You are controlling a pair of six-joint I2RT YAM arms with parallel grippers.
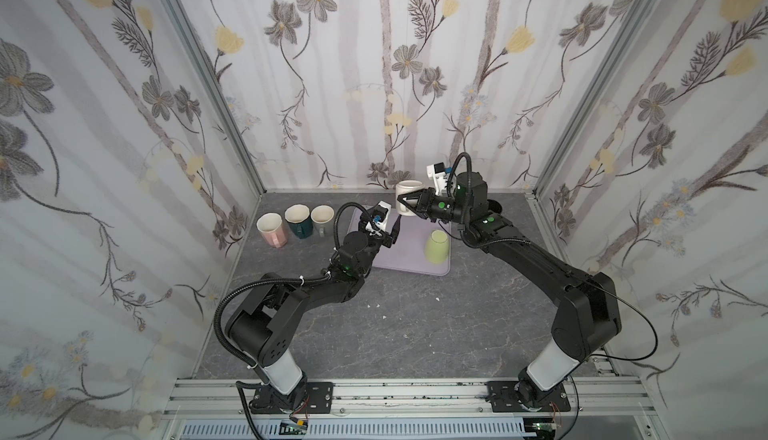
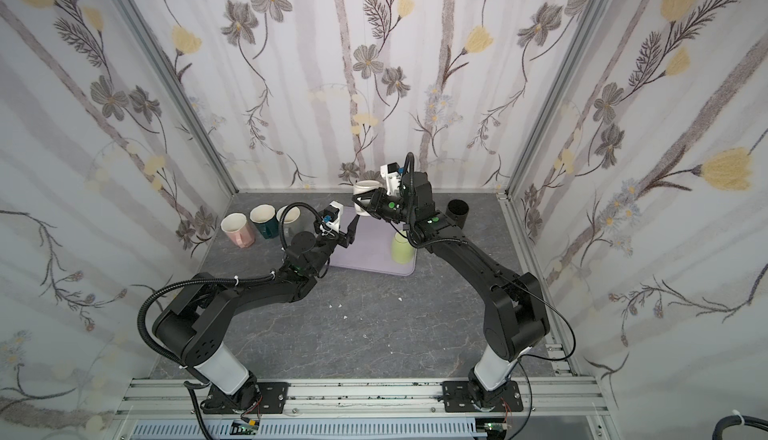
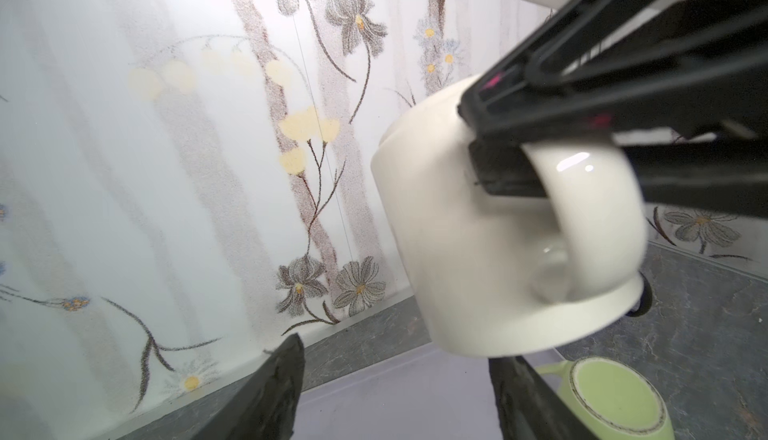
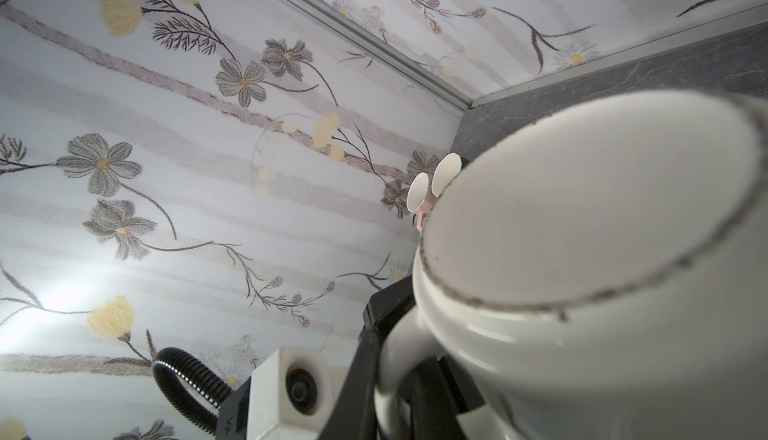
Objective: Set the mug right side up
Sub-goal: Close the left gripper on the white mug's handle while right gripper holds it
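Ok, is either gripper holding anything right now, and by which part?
The right gripper holds the white mug by its handle, in the air. The left gripper is open, holding nothing.

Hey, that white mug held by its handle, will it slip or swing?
Likely stiff but fragile: the white mug looks like glazed ceramic. Its glossy handle might pivot in the right gripper, which pinches only there.

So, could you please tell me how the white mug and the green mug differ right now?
The white mug hangs in the air, held at its handle by the fingers of the right gripper; the green mug stands free on the lilac mat. One is white, the other pale green. Both are base up.
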